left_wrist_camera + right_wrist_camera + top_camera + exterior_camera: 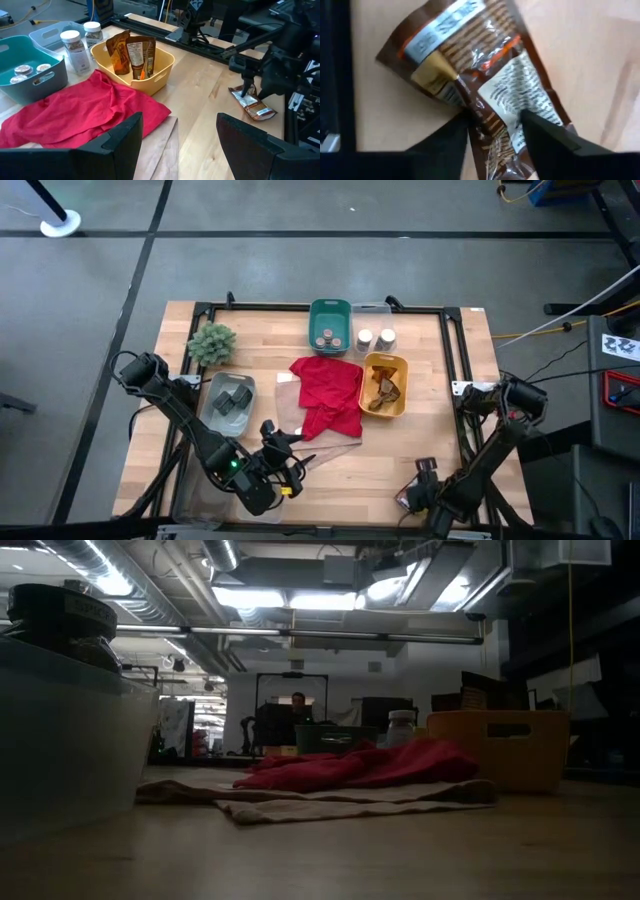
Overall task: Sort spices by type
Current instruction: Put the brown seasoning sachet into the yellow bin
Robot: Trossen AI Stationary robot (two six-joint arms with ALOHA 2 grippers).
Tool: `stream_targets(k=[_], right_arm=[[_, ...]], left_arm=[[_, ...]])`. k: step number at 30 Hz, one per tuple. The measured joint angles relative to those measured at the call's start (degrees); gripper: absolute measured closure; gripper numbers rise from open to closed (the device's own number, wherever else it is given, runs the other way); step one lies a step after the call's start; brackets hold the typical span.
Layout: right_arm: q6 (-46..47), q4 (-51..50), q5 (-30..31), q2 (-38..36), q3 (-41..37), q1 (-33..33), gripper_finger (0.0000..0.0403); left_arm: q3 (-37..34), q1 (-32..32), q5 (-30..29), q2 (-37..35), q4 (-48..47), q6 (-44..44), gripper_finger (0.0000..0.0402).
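Foil packet (485,85) lies flat near the table's (400,460) front right corner, right gripper (492,132) pinching its crumpled middle between both fingers. Left gripper (177,145) hovers near the front edge, fingers spread, empty.

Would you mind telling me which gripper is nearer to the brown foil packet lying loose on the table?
The right gripper: it is right down on the brown foil packet, one finger on each side. The left gripper waits across the table beside the red cloth, well away from it.
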Motion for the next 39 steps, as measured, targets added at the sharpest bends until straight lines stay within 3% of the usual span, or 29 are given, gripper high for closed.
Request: stream_targets(k=[6, 8, 16, 24, 39], right_arm=[[-0.3, -4.6, -1.6, 0.3, 2.2, -2.1, 0.0348], [-2.1, -7.9, -1.6, 0.5, 3.5, -2.1, 0.0372], [-4.2, -24.0, 2.3, 0.6, 10.4, -2.2, 0.0348], [-4.3, -44.5, 13.4, 0.5, 16.3, -4.9, 0.0372], [-16.5, -44.4, 22.5, -6.4, 15.9, -13.3, 0.0371]], left_arm=[[0.0, 0.0, 0.0, 0.0, 0.0, 0.1, 0.0164], [0.0, 0.0, 0.0, 0.0, 0.0, 0.1, 0.0164], [0.0, 0.0, 0.0, 0.0, 0.0, 0.1, 0.0164], [0.0, 0.0, 0.0, 0.0, 0.0, 0.1, 0.0164], [0.0, 0.0, 0.0, 0.1, -0.3, 1.8, 0.0164]])
